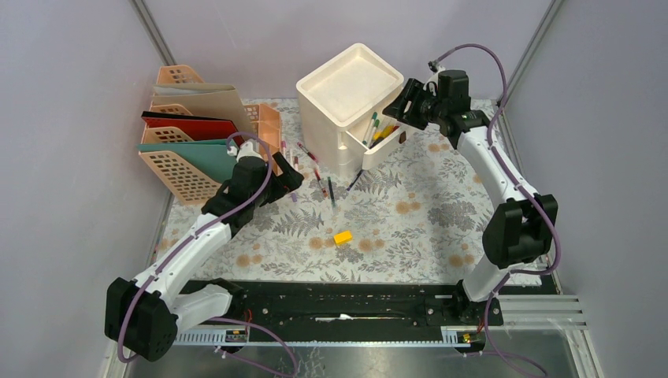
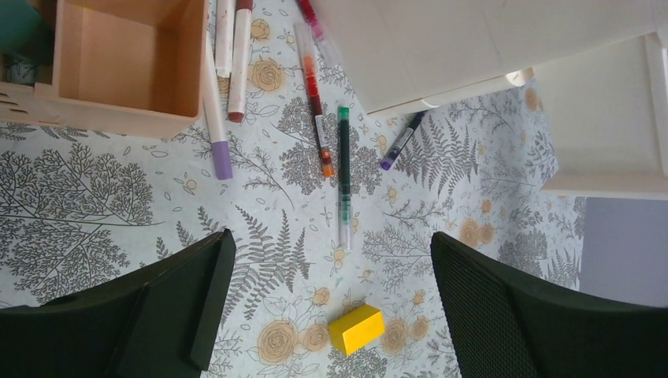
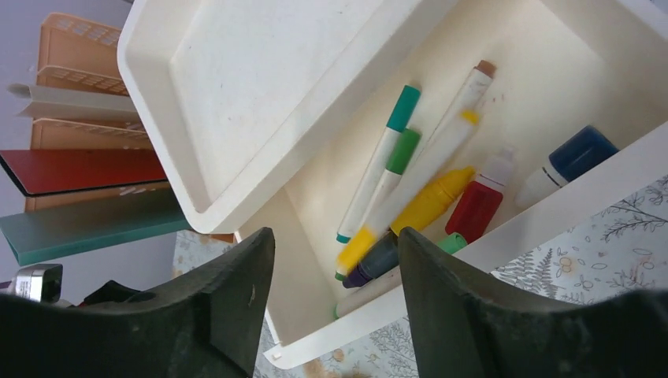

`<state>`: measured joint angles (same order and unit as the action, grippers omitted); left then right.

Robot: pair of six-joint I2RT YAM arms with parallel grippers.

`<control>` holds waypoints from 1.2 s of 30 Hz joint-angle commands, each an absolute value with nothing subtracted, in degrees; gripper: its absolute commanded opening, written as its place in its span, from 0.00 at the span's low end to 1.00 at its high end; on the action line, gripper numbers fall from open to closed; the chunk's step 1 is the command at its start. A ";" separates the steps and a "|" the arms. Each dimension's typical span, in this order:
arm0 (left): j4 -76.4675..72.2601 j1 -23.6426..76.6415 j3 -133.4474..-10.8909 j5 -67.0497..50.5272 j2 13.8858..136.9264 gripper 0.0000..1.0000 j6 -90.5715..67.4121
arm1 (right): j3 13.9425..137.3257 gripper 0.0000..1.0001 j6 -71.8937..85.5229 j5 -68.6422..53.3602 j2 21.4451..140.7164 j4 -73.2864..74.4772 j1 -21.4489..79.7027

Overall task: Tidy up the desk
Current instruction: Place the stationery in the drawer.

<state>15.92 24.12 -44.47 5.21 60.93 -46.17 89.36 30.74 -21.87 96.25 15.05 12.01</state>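
Right jaws stood spread, empty, over drawer (image 3: 551, 71). Left jaws hung spread near green pen (image 2: 344, 177); best straddled mid-barrel, clear of orange pen (image 2: 315, 102).

In the left wrist view the wooden box (image 2: 126, 71) and the two pale pens (image 2: 239, 63) beside it run off the top edge, and the purple-tipped pen (image 2: 400, 143) loses its far end under the white drawer unit (image 2: 441, 47). In the right wrist view the lower ends of some markers (image 3: 386, 165) in the drawer (image 3: 567, 201) show between the fingers (image 3: 457, 315) of the right tool (image 3: 335, 248), while the red folder (image 3: 87, 169) and green folder (image 3: 87, 224) are cut by the left edge.
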 commanded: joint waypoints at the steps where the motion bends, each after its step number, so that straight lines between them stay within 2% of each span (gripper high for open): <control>1: 15.60 23.73 -44.24 3.58 60.50 0.99 -43.85 | 93.32 0.68 26.98 -21.82 94.96 14.60 12.38; 7: 15.35 23.74 -44.10 1.87 60.09 0.99 -42.35 | 91.87 0.78 20.13 -28.55 90.64 12.53 12.32; 12: 14.99 23.81 -44.51 0.55 61.50 0.99 -42.29 | 88.40 0.86 12.76 -51.63 87.20 11.10 10.00; 15: 14.90 23.88 -44.71 0.76 62.90 0.99 -42.57 | 84.82 0.87 10.94 -59.49 85.27 10.19 8.42; 23: 15.63 27.62 -48.00 6.74 68.60 0.97 -43.04 | 77.20 0.88 9.50 -65.21 80.67 10.19 2.54; 30: 24.06 34.05 -56.48 24.51 79.03 0.93 -46.89 | 71.08 0.89 8.45 -65.57 76.85 10.06 -2.15; 32: 25.07 34.65 -58.30 27.30 82.00 0.88 -46.92 | 69.65 0.89 8.20 -65.50 75.92 10.11 -3.10; 36: 25.40 34.72 -60.73 30.20 87.69 0.67 -45.57 | 67.64 0.90 7.70 -65.06 74.27 10.06 -4.31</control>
<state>23.77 34.65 -57.08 22.24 83.68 -46.00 68.86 9.32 -63.70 77.28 11.40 -3.22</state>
